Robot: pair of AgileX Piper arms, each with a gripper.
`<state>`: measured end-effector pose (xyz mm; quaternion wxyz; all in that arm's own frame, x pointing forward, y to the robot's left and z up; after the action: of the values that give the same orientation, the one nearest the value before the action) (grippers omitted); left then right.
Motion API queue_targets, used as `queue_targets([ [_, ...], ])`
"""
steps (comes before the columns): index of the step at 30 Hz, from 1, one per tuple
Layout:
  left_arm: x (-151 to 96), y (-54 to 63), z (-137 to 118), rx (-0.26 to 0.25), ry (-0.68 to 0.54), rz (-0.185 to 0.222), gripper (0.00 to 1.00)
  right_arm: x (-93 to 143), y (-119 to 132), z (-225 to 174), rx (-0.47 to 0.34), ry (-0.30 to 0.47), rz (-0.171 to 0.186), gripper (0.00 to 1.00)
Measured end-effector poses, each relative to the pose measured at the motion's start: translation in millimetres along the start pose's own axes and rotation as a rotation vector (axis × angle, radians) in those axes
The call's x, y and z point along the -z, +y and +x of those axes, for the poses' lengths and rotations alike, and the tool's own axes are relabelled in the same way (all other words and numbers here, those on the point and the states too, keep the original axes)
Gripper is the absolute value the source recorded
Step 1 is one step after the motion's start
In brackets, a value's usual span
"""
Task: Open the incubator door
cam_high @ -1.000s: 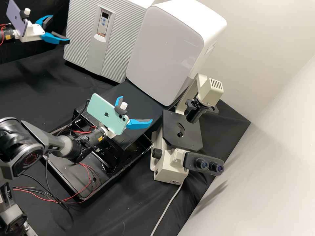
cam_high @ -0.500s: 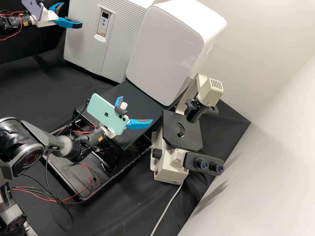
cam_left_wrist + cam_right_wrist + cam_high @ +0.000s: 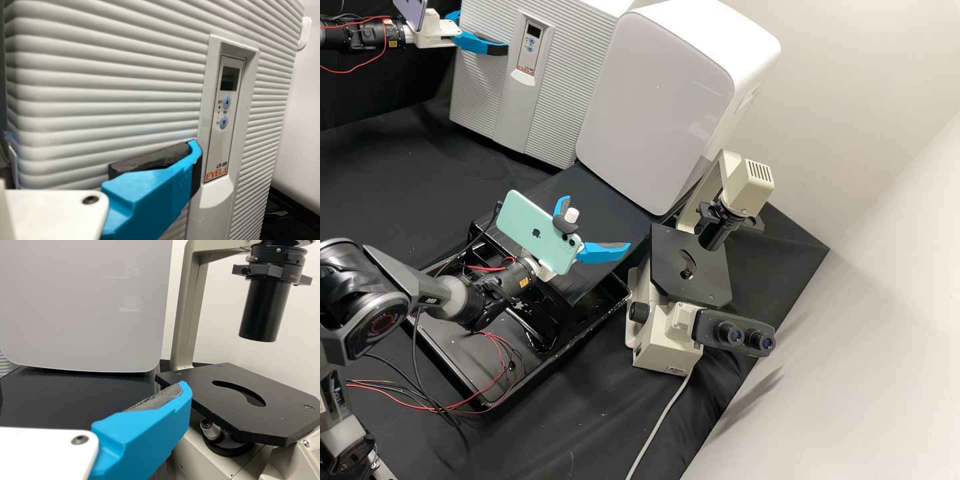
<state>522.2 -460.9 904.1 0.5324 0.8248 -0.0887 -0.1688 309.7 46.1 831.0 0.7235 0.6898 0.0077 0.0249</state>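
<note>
At the back of the bench stands the incubator [image 3: 567, 67], its ribbed door [image 3: 480, 100] closed. A control panel [image 3: 531, 53] with a small dark display [image 3: 534, 31] and two blue buttons runs down the middle of that front. The left gripper [image 3: 482, 30] is at the incubator's edge on the high view's left side, its jaws spread and grasping nothing. One blue finger [image 3: 150, 195] lies across the front, its tip just beside the control panel in the left wrist view; whether it touches the door, I cannot tell. The other blue finger [image 3: 453, 15] is partly hidden near the incubator's outer edge. A purple phone [image 3: 413, 12] is mounted on this arm.

Beside the incubator, a white box [image 3: 660, 100] with a smooth, rounded front stands at the end of a black platform [image 3: 600, 193]. Over the platform is the right gripper [image 3: 599, 221], jaws wide apart with nothing between them, a mint-green phone [image 3: 537, 233] fixed behind its fingers. Near it stands a cream microscope [image 3: 663, 343], with a flat black stage [image 3: 687, 267] and two eyepieces [image 3: 733, 335]. A pale cord [image 3: 667, 403] trails from its base. Under the right arm lies a black tray [image 3: 553, 354], with red wires [image 3: 499, 347] looping over it. Black cloth [image 3: 553, 433] covers the bench, and a pale wall [image 3: 867, 333] rises behind the microscope.
</note>
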Motion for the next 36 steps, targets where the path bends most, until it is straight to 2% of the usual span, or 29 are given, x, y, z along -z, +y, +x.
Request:
queue_targets([
  [5, 1.6, -3.7, -1.1, 0.005, 0.010, -0.012, 1.00, 0.0, 0.0, 0.0, 0.000, 0.000, 0.000, 1.00],
  [8, 2.7, -9.8, -5.0, -0.003, 0.020, -0.061, 1.00, 0.0, 0.0, 0.0, 0.000, 0.000, 0.000, 1.00],
  [13, -0.7, -23.0, -16.9, 0.040, 0.030, -0.095, 1.00, 0.0, 0.0, 0.0, 0.000, 0.000, 0.000, 1.00],
  [17, -6.9, -31.1, -25.0, 0.070, 0.034, -0.084, 1.00, 0.0, 0.0, 0.0, 0.000, 0.000, 0.000, 1.00],
  [22, -11.2, -35.3, -28.1, 0.083, 0.035, -0.070, 1.00, 0.0, 0.0, 0.0, 0.000, 0.000, 0.000, 1.00],
  [27, -12.9, -33.1, -27.9, 0.076, 0.035, -0.073, 1.00, 0.0, 0.0, 0.0, 0.000, 0.000, 0.000, 1.00],
  [31, -15.3, -30.5, -28.3, 0.093, 0.043, -0.047, 1.00, 0.0, 0.0, 0.0, 0.000, 0.000, 0.000, 1.00],
  [36, -16.1, -29.1, -28.6, 0.094, 0.043, -0.040, 1.00, 0.0, 0.0, 0.0, 0.000, 0.000, 0.000, 1.00],
])
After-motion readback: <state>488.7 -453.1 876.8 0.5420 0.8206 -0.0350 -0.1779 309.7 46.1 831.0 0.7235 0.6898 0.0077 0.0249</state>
